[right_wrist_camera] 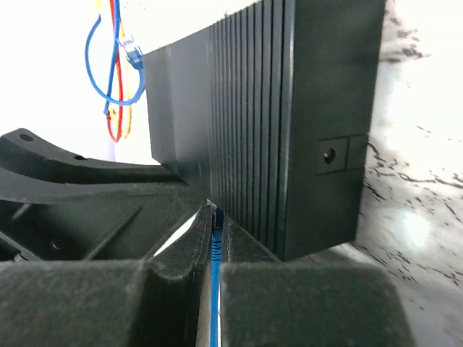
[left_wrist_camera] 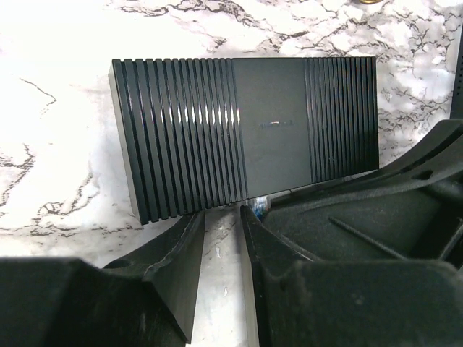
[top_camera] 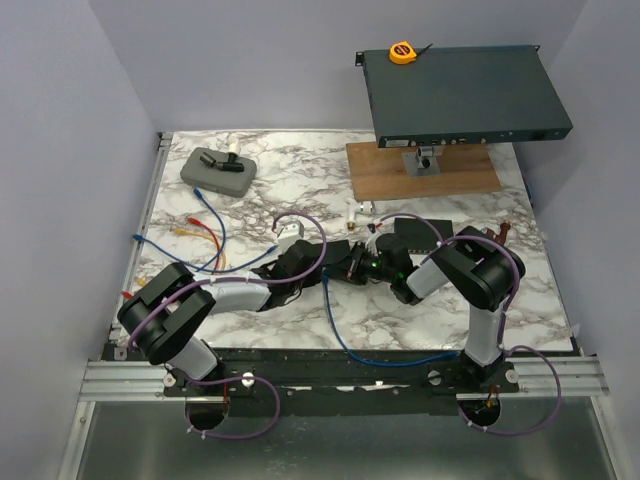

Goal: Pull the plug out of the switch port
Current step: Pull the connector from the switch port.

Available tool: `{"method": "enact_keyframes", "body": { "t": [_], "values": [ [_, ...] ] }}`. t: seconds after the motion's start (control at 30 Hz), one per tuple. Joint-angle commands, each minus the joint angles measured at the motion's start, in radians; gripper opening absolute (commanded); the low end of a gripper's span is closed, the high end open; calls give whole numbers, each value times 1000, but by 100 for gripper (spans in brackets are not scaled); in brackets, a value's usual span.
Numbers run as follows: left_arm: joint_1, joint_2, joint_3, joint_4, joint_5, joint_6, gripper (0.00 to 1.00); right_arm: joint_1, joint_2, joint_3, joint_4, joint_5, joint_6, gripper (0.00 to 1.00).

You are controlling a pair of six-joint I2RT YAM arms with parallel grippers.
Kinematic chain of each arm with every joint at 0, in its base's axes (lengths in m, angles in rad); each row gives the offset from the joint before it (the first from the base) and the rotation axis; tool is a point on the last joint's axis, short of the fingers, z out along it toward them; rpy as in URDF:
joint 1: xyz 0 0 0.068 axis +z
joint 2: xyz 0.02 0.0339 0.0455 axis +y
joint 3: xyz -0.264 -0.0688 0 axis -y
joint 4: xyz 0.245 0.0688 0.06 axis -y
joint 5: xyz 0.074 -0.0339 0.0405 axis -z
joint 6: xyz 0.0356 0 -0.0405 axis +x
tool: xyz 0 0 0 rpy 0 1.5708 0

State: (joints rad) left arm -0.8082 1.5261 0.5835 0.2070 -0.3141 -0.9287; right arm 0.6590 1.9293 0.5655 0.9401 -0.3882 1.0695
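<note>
Right claw (right_wrist_camera: 215, 221): pinched tight on the blue cable (right_wrist_camera: 215, 253), tips right up against the near face of the switch (right_wrist_camera: 289, 123).
Left claw (left_wrist_camera: 221, 215): fingers only a narrow slit apart, just bare counter (left_wrist_camera: 58, 144) showing between them, nothing gripped. The tips sit just short of the switch's near edge.
Plug (left_wrist_camera: 259, 208): tiny blue-and-clear bit at the switch's near edge, beside one left claw fingertip. Mostly hidden, so no telling how deep it sits in the port.
Switch: black ribbed box lying flat.
Loose cables (top_camera: 205, 235): blue, red and yellow, well left of the switch.
Wooden board (top_camera: 420, 172): just beyond the switch.
Rack unit (top_camera: 465, 95): further beyond the switch, with a yellow tape measure (top_camera: 402, 52) on top.
</note>
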Motion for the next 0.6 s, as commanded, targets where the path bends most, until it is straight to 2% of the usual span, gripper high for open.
{"method": "enact_keyframes", "body": {
  "t": [0.0, 0.57],
  "values": [
    [7, 40, 0, -31, -30, -11, 26, 2, -9, -21, -48, -47, -28, 1],
    [23, 50, -15, -17, -8, -30, 25, 3, -30, -55, -43, -64, -40, 1]
  ]
}}
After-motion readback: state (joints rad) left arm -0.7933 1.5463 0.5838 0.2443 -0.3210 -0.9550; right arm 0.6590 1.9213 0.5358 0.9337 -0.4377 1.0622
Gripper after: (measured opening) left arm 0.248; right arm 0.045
